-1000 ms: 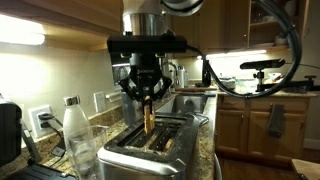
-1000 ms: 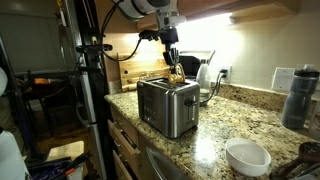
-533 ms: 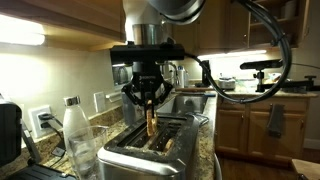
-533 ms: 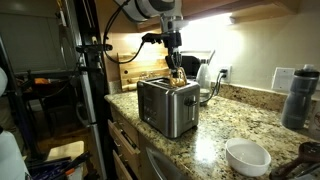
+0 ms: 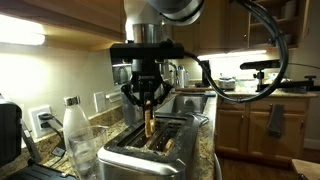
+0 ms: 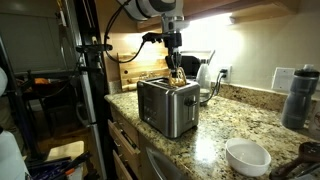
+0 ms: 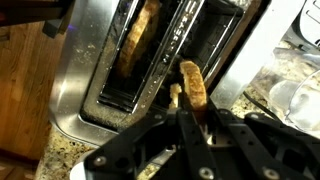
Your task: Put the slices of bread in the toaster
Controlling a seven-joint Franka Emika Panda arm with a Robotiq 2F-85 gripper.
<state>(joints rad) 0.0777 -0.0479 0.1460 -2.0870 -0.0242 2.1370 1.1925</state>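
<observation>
Overhead, the claw [image 5: 148,103] pinches a thin slice [image 5: 149,120] above the steel toaster [image 5: 128,160].

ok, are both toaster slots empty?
No, one slice sits in a slot of the toaster, and the gripper holds a second slice.

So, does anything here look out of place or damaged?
The slice in the claw looks torn, and crumbs lie on the toaster. The slice of bread already in the toaster slot leans to one side instead of standing straight. The claw holds the second slice upright above the toaster.
</observation>
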